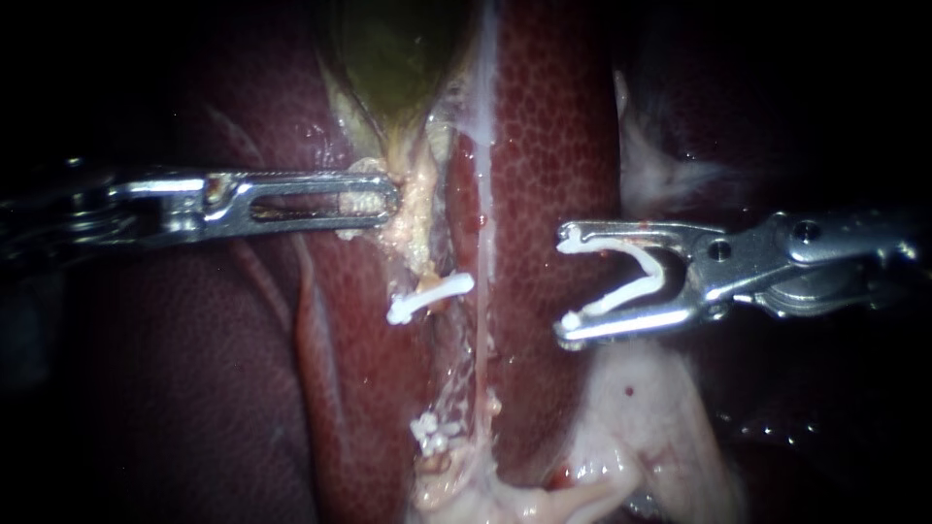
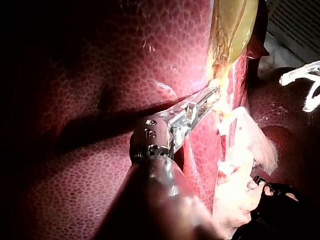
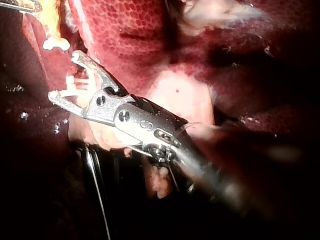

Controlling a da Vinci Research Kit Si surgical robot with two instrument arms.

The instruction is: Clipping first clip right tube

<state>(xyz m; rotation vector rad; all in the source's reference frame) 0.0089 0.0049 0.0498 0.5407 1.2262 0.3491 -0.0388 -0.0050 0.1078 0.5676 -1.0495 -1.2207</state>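
Note:
My left instrument (image 1: 383, 202) comes in from the left, its slotted jaws shut on pale yellow tissue at the narrow end of the green gallbladder (image 1: 388, 58); the left wrist view shows this grip (image 2: 210, 97). My right instrument (image 1: 566, 283) holds a white V-shaped clip (image 1: 631, 277) between its wide-apart jaws, both touching it. It hangs to the right of a thin pale tube (image 1: 482, 262) that runs down over the liver, apart from it. Left of that tube, a shut white clip (image 1: 430, 296) sits across a second tube. The right wrist view shows the loaded jaws (image 3: 62, 75) short of that clip (image 3: 56, 44).
Dark red liver (image 1: 553, 146) lies on both sides of the tubes. White clip-like material (image 1: 432, 432) sits lower on the strand. Pale fatty tissue (image 1: 650, 408) spreads under my right instrument, and more lies above it (image 1: 660, 175).

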